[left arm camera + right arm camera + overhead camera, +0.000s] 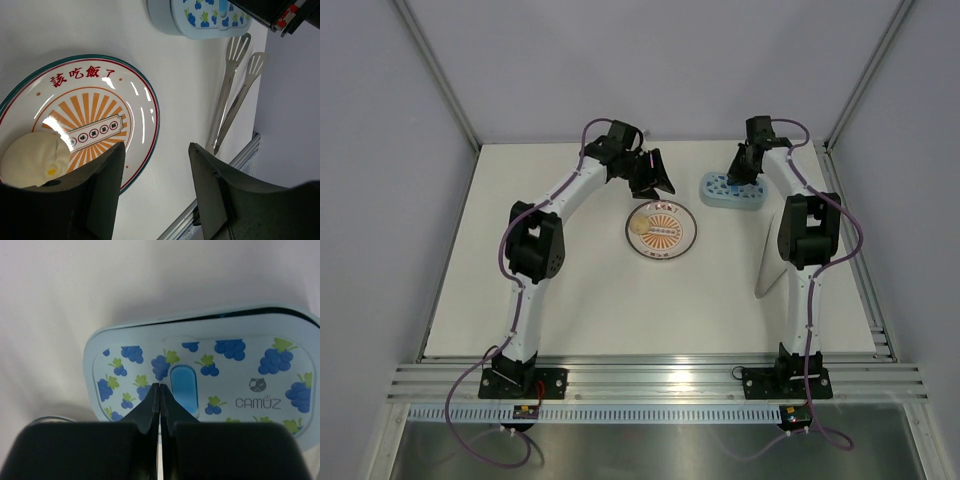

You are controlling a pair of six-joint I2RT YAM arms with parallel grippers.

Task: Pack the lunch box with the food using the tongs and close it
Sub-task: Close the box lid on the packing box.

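The pale-blue lunch box (733,191) stands at the back right with its grape-patterned lid (225,365) lying on it; a thin dark gap shows along the lid's far edge. My right gripper (159,386) is shut, empty, tips over the lid next to its blue oval tab. Whether they touch it I cannot tell. The tongs (766,272) lie flat on the table by the right arm, held by nothing. One pale cream bun-like piece of food (32,160) sits on the plate (140,110). My left gripper (156,146) hangs open and empty over the plate's edge.
The right arm (807,235) stands to the right of the lunch box and the tongs (230,90). An aluminium rail (660,378) runs along the near edge. Grey walls enclose the table at the left, back and right.
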